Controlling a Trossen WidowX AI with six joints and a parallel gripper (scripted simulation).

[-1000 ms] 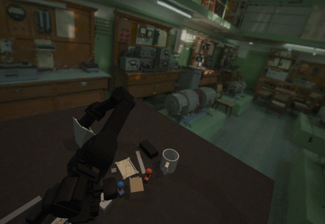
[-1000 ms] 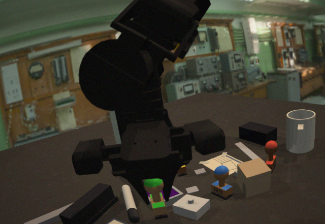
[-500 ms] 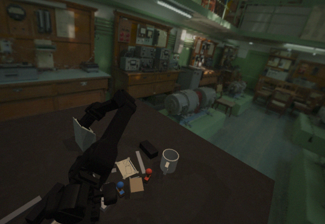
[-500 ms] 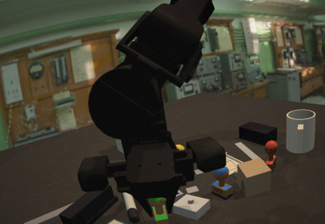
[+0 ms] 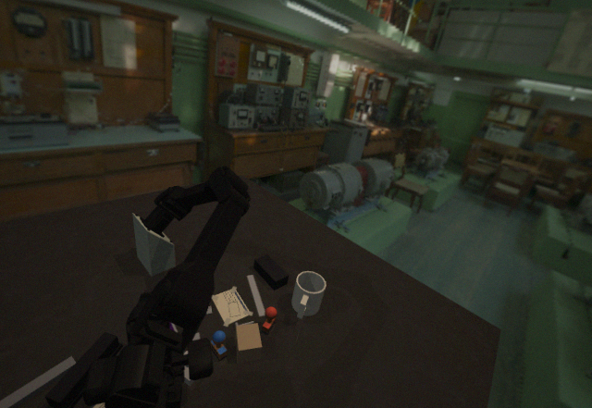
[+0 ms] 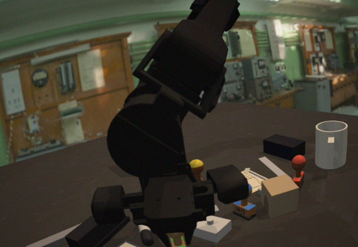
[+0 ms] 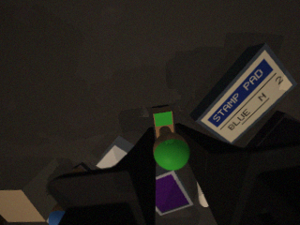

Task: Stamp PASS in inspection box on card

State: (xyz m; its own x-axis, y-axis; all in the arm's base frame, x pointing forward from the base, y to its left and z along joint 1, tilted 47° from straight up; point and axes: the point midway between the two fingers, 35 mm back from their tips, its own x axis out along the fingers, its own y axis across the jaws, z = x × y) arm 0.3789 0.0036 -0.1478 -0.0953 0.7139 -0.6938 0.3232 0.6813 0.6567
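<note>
My gripper (image 7: 164, 128) (image 6: 176, 236) is shut on the PASS stamp (image 7: 172, 153) (image 6: 177, 242), which has a green ball knob and a green label on its base. It holds the stamp upright, low at the near left of the bench. The purple ink pad (image 7: 172, 192) shows just beside and below the stamp in the wrist view; I cannot tell whether the stamp touches it. The cream card (image 5: 231, 303) (image 6: 253, 177) lies farther right among the other stamps. My arm hides the pad in the top and exterior views.
A blue DATE stamp (image 6: 244, 206) (image 5: 218, 338), a yellow stamp (image 6: 196, 164), a red stamp (image 6: 298, 163) (image 5: 270, 314), a tan box (image 6: 278, 193) (image 5: 248, 335), a white block (image 6: 212, 227), a black box (image 6: 283, 145), a grey cup (image 6: 330, 143) (image 5: 308, 292) and a blue stamp-pad box (image 7: 248, 100) stand around.
</note>
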